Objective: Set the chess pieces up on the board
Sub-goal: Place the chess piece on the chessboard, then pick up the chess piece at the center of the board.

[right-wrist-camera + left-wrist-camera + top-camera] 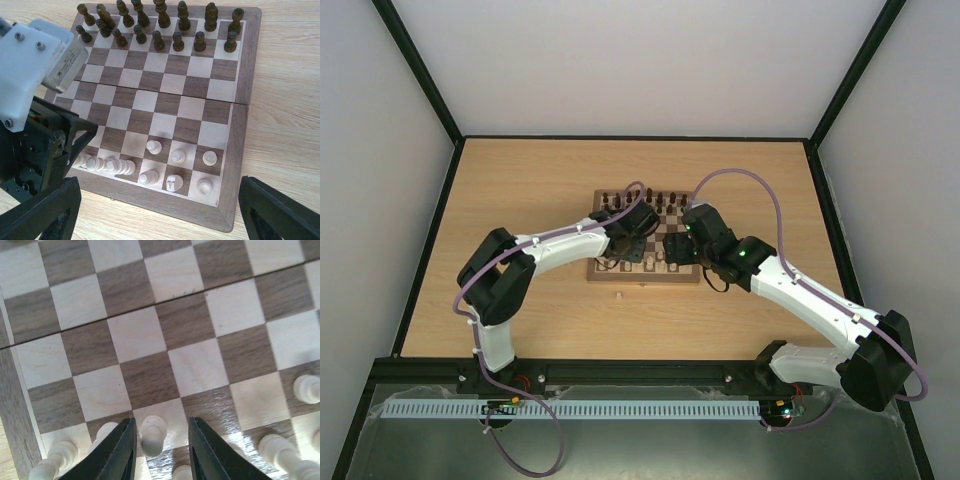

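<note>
Rounded cream pawn (152, 434), bottom centre, is straddled by the parted left end effector (161, 422); right end effector (160, 182) is spread wide over the checkered wooden board (240, 125).

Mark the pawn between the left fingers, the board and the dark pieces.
pawn (153, 429): left wrist view, on its round head.
board (244, 75): right wrist view, on its right border.
dark pieces (178, 42): right wrist view, on one pawn in their front row.

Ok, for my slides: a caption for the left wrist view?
Left gripper, jaws open, straddling a pale pawn on the board, other chess pieces alongside.
</note>
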Robot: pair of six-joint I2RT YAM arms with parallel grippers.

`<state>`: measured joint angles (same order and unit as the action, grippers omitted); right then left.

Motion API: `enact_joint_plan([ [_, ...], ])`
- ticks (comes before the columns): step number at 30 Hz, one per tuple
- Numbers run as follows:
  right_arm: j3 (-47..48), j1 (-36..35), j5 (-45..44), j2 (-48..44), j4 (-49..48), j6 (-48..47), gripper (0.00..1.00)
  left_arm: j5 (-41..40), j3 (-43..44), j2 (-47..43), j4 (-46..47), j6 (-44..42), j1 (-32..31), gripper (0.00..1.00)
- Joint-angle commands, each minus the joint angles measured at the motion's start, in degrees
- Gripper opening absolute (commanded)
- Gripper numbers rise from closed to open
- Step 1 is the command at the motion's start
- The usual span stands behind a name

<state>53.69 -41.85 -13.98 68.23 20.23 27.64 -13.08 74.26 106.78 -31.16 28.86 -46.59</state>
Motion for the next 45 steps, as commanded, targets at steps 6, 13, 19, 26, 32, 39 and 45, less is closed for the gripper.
enact_joint_plan([
  [6, -0.37, 0.25, 0.03, 0.33, 0.71, -0.12, 0.87, -0.57, 4.31, -1.54, -2.15, -1.02, 1.14, 0.34],
  [13, -0.34, 0.30, 0.27, -0.06, 0.63, -0.04, 0.87, -2.91, 2.77, -7.16, -1.81, -1.16, 1.92, 0.47],
  [19, -0.48, 0.25, 0.37, 0.31, 0.57, -0.04, 0.91, -4.84, -3.78, -15.93, 3.72, -1.49, 3.98, 0.63],
  [26, -0.61, 0.19, -0.26, -0.80, 0.63, 0.04, 0.99, -3.34, -12.41, -24.05, 11.91, -0.52, 4.89, 0.88],
  [32, -1.29, 0.25, -0.65, -2.17, -0.22, 0.07, 0.99, -2.33, -20.86, -32.75, 19.91, 2.34, 5.19, 0.99],
  [39, -1.63, 0.27, -1.02, -2.63, -1.07, -0.01, 0.99, -0.03, -27.21, -40.95, 24.29, 4.34, 5.19, 0.99],
  [45, -1.73, 0.21, -0.42, -1.89, -1.50, -0.31, 0.99, 1.09, -27.56, -42.31, 24.56, 4.18, 5.19, 0.99],
])
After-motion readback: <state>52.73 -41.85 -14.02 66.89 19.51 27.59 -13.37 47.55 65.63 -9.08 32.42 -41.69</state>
